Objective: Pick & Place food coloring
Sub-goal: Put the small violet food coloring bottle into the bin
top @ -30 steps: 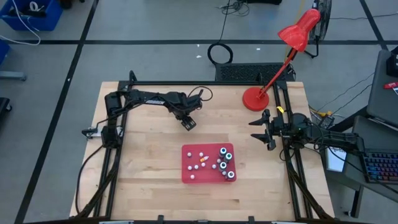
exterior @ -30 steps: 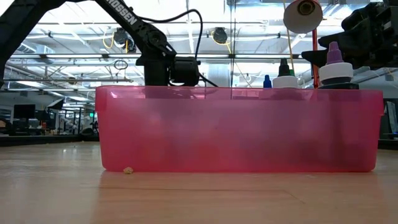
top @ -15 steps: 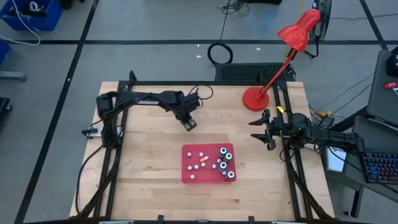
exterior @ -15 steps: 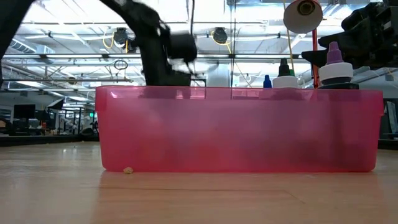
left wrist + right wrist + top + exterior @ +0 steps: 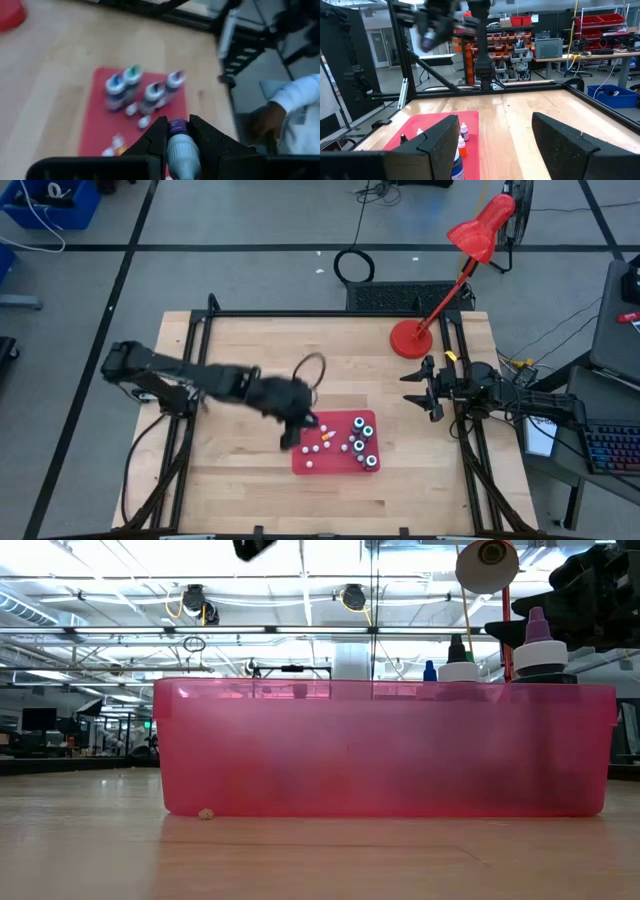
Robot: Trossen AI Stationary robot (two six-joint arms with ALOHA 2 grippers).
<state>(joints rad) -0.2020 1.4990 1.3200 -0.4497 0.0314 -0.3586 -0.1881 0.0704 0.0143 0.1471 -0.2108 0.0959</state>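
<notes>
Item: food coloring bottle (image 5: 178, 145), purple body, white cap, grasped by left gripper (image 5: 178, 134) above red tray (image 5: 303, 463).
Detail: left arm blurred in high view; bottle label unreadable; lower body cut off. Other bottles (image 5: 361, 442) stand in tray on counter (image 5: 240, 470). Right gripper (image 5: 418, 390) parked at counter's right edge, fingers (image 5: 440, 137) spread, empty. No legible writing.

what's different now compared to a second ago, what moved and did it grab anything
The left arm swung from the far middle of the table toward the near side; its left gripper now sits at the red tray's left edge, shut on a white-capped bottle of purple food coloring. The right gripper stayed open at the table's right edge. The tray and the other bottles in it look unmoved.
</notes>
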